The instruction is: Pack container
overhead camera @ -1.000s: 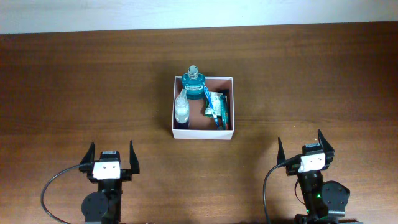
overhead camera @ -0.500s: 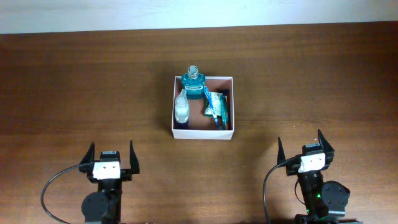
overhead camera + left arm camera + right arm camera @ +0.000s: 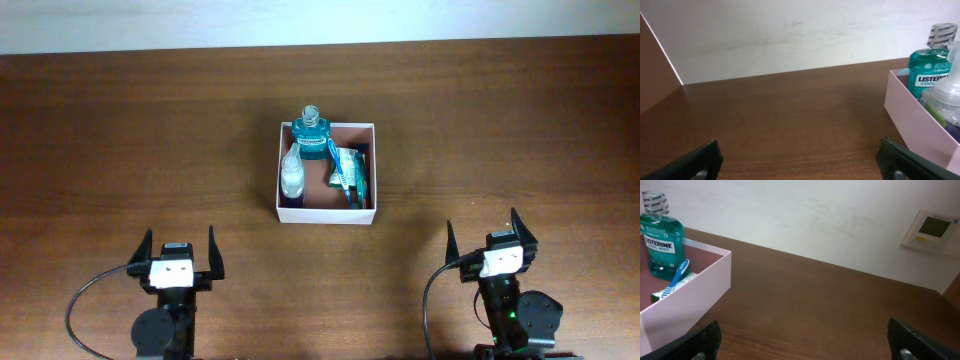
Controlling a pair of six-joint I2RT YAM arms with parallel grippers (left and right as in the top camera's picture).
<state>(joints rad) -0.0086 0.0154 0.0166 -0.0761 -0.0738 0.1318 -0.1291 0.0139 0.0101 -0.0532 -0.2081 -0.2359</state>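
Container [image 3: 325, 214] well apart from end effectors [image 3: 180, 236] [image 3: 483, 222]

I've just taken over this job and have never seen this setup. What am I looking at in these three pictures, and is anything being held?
These show two robot arms at a wooden table. The top-down picture comes from a camera fixed above; the left claw and right claw sit at the near edge, both open and empty. The other two pictures come from a camera on each wrist, looking forward between its own dark fingers. Mid-table stands the container, a shallow white-walled box. Inside are a teal mouthwash bottle, a small clear bottle, and a blue toothbrush lying on a green-and-white tube.
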